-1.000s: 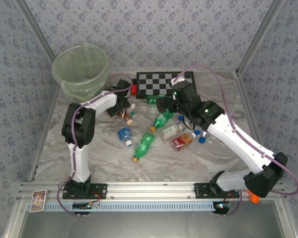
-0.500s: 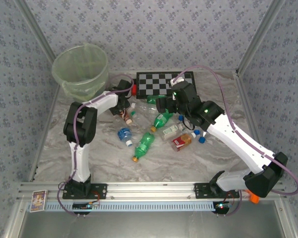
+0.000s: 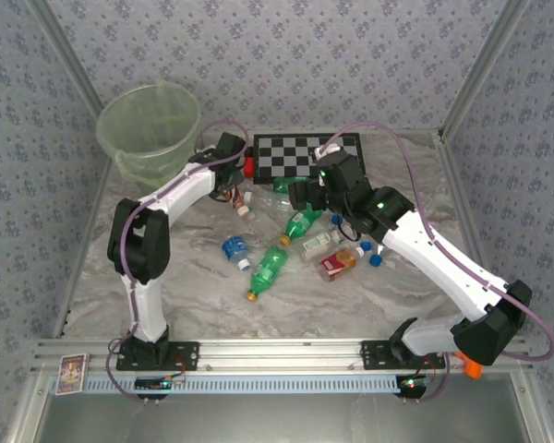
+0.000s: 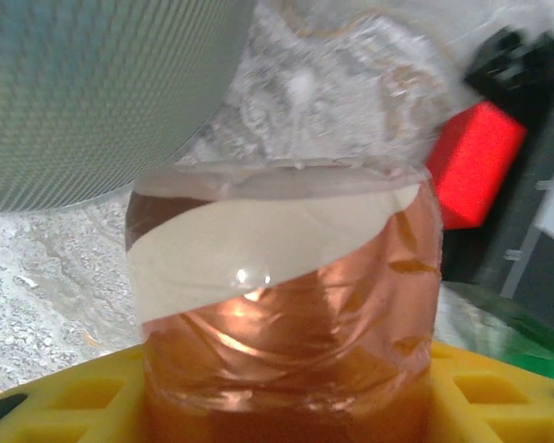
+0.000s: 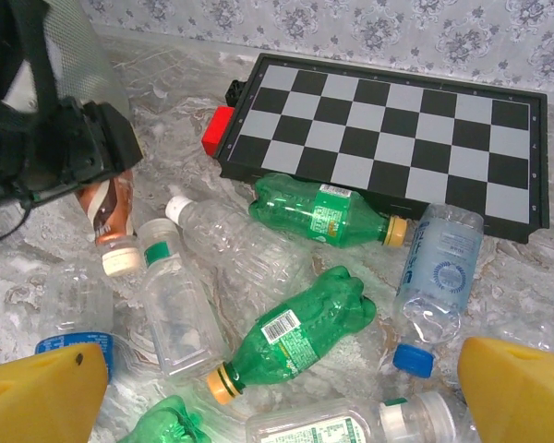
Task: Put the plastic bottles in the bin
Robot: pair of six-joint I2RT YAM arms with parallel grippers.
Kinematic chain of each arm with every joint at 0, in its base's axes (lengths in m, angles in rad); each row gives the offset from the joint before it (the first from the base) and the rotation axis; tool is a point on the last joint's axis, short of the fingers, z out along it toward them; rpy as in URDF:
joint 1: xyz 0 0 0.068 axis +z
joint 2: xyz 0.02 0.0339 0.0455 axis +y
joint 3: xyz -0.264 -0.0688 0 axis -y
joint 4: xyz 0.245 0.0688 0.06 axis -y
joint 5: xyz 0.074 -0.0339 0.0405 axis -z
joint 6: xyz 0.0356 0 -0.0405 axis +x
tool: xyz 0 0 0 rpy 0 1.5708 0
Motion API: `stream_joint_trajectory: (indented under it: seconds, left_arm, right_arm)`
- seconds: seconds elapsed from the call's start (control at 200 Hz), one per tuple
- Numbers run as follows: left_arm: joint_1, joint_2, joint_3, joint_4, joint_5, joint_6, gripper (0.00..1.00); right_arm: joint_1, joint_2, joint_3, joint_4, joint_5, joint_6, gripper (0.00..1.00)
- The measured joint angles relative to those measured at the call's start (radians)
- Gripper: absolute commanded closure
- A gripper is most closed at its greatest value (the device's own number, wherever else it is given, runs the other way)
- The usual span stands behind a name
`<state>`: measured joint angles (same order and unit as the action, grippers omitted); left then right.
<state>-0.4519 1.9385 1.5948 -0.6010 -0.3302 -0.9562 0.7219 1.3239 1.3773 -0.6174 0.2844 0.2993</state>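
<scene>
Bottles lie before the checkerboard, bin to its left.

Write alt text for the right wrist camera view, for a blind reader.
Crushed green and clear plastic bottles lie scattered on a marbled table before a checkerboard. The left end effector holds an orange-brown bottle cap-down. The right end effector's yellow fingers sit apart in the bottom corners.

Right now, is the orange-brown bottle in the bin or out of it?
Out. The left gripper is shut on the orange-brown bottle, cap end down, just outside the bin, beside its wall.
</scene>
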Motion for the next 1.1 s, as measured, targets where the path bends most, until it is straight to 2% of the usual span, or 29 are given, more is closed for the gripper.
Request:
stream_joint_trajectory:
  seconds: [0.42,0.7,0.9,1.099]
  left_arm:
    - [-0.084,-0.115,0.12,-0.008,0.008,0.092,0.46]
    - [-0.117,-0.172,0.276,-0.034,-0.014,0.276,0.46]
    - [-0.091,-0.233,0.362,-0.038,-0.046,0.423,0.46]
    - [0.017,-0.274,0.414,-0.042,-0.053,0.534,0.46]
  right_arm:
    - [0.001,0.012,0.005,0.051,-0.006,0.0,0.01]
    - [0.002,0.046,0.038,0.106,-0.027,-0.01,0.01]
    - [0.017,0.083,0.088,0.148,-0.049,-0.027,0.01]
    - [0.036,0.112,0.124,0.175,-0.064,-0.042,0.01]
